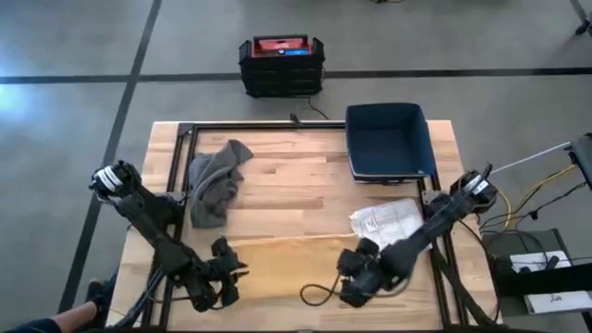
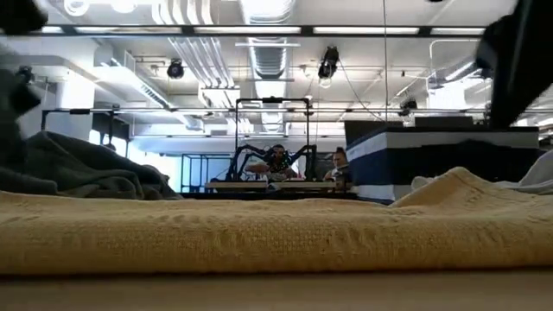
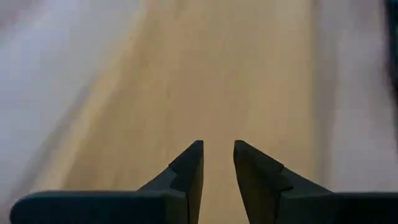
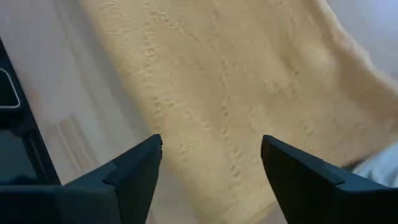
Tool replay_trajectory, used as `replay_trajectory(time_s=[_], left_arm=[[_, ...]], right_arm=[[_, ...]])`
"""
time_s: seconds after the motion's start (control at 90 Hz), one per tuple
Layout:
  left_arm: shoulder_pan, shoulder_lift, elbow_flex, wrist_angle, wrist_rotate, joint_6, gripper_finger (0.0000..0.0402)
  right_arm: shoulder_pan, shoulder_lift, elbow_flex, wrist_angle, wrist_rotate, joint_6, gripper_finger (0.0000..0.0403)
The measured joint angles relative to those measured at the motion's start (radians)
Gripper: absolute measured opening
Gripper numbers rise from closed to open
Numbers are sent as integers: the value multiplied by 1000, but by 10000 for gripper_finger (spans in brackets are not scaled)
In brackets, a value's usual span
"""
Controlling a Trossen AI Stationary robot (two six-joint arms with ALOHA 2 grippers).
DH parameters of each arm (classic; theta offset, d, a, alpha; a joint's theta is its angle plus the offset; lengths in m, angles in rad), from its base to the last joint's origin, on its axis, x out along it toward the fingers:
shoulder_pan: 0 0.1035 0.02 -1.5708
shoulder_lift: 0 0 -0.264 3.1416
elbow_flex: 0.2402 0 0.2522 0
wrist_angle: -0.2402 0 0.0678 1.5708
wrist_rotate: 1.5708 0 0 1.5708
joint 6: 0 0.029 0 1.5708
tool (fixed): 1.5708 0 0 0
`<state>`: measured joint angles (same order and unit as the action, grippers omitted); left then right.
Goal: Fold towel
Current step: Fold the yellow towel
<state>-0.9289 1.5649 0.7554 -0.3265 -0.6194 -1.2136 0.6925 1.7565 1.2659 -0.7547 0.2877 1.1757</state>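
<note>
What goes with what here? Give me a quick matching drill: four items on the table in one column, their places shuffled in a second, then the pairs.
1. yellow towel
2. grey cloth
3. blue bin
4. white cloth

A. far right corner of the table
B. front edge, between the left gripper and right gripper
C. right side, just in front of the bin
D. crumpled on the left side

Pairs: 1-B, 2-D, 3-A, 4-C

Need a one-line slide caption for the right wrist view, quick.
Right hand, fingers spread open, hovering above the yellow towel lying on the wooden table.
</note>
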Motion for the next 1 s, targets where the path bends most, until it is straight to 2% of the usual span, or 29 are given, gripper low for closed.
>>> replay_trajectory(time_s=[0.178,0.333,0.411,0.478,0.589,0.667,0.733,0.811,1.0], left_arm=[[-43,54,-12,-11,145,-58,75],[-115,34,-10,-79,188,-132,75],[-151,12,-12,-91,164,-179,75],[-169,-18,-13,-65,62,-188,75],[-158,-37,-12,53,-159,-52,75],[-111,-33,-12,158,-212,117,75],[-53,-14,-11,234,-206,222,75],[24,16,-12,297,-161,308,75],[148,120,-12,393,-25,391,75]], right_arm=[[70,0,-29,1,28,216,274],[122,0,-70,5,28,360,272],[143,0,-96,5,53,418,267],[149,0,-120,8,77,461,262],[139,-1,-182,120,80,462,254],[114,-1,-233,253,80,428,249],[92,-1,-271,324,82,423,247],[72,-2,-303,329,96,444,245],[60,-14,-358,413,108,473,254]])
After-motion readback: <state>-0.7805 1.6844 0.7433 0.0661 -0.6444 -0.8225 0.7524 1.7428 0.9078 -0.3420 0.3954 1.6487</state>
